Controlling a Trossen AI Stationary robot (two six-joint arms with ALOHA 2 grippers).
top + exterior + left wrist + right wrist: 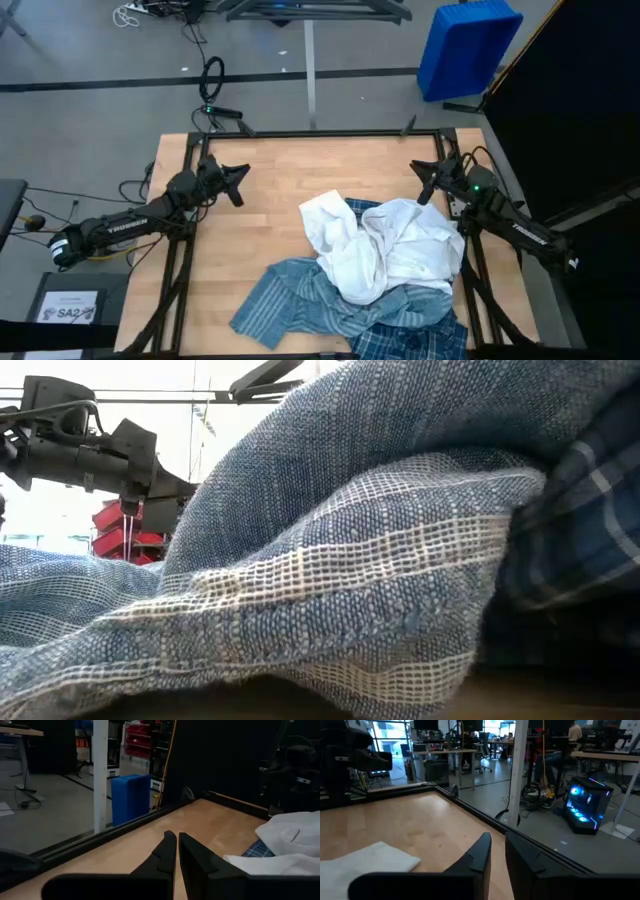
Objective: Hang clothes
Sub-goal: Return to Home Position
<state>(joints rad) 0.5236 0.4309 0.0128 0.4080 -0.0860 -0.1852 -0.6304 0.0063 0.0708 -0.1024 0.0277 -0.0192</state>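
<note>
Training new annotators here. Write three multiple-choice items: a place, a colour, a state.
1. Where does the white shirt lie? A atop the striped shirt; B on the floor; C on a hanger.
2. What colour is the bin beyond the table? A red; B blue; C green.
3. What does the left pincer hold? A a shirt; B a hanger; C nothing.
Key: 1 A, it overlaps the stripes. 2 B, plainly blue. 3 C, slightly open and bare above the table.

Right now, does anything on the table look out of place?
Yes: the white shirt, striped shirt and plaid shirt lie crumpled in one heap on the table, and fabric blocks most of the low view.
</note>
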